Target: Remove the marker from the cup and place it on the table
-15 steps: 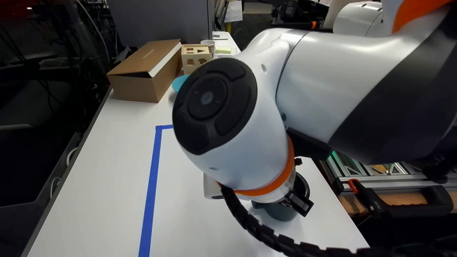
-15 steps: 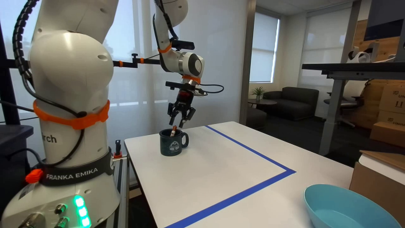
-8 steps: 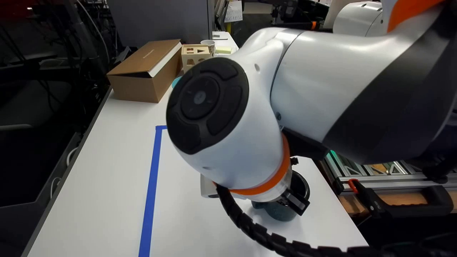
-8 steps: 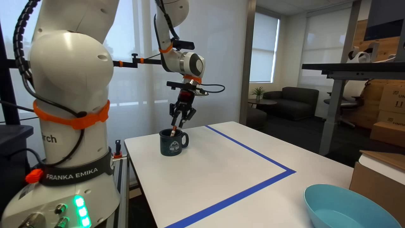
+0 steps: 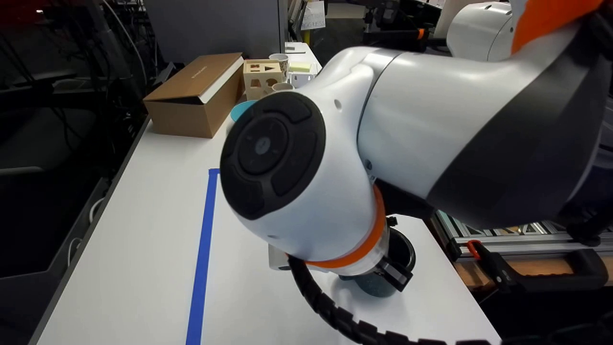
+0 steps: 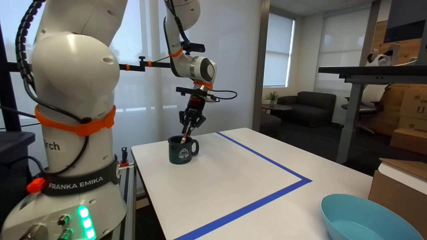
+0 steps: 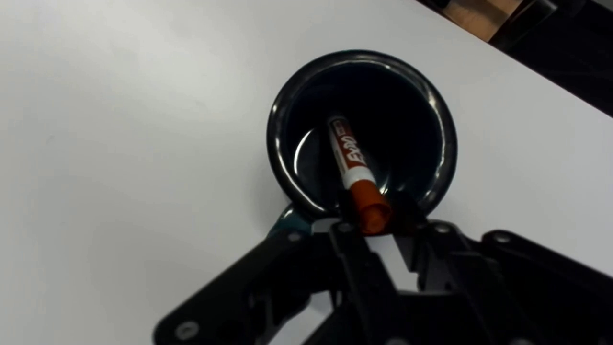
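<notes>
The dark mug [image 6: 180, 154] stands upright on the white table [image 6: 227, 173], its handle toward the right in an exterior view. Its wall also shows below the arm in an exterior view [image 5: 376, 286], and its rim in the wrist view [image 7: 278, 139]. The red and white marker [image 7: 349, 149] leans inside the mug, its orange-red cap up at the rim; its top also shows in an exterior view [image 6: 183, 139]. My gripper [image 7: 373, 203] is closing on the cap, one finger on each side. In an exterior view the gripper [image 6: 187, 131] points down into the mug's mouth.
Blue tape [image 6: 257, 204] outlines a rectangle on the table. A light-blue bowl [image 6: 363, 216] and a cardboard box [image 5: 196, 96] stand farther along it. A wooden shape box [image 5: 261, 76] and cups sit beyond. A black-handled tool [image 5: 541, 275] lies beside the table edge.
My gripper has come down slightly toward the mug. Its fingers, spread apart before, are closing around the marker's cap. The marker's top has shifted slightly toward the handle; the mug has not moved.
</notes>
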`<state>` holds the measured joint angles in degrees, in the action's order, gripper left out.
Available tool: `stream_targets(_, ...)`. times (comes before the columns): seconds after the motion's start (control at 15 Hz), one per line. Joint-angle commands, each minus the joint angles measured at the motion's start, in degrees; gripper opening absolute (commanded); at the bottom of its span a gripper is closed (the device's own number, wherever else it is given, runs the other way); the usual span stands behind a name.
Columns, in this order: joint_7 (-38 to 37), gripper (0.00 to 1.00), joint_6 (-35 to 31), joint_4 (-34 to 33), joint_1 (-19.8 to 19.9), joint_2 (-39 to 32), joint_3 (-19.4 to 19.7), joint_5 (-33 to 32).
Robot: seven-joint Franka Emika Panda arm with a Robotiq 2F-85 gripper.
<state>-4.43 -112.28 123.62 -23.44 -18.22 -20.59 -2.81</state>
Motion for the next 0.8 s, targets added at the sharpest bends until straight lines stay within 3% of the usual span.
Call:
stream_targets(0.0,-1.18,0.0,2.02,-1.95,-1.09,-0.91,0.37,-1.36)
stream_targets(0.13,-1.04,0.05,2.0,-2.0,-1.04,-0.91,0.38,-1.17)
stream_targets(0.73,-0.04,0.05,1.88,0.23,0.4,6.15,-0.11,1.22)
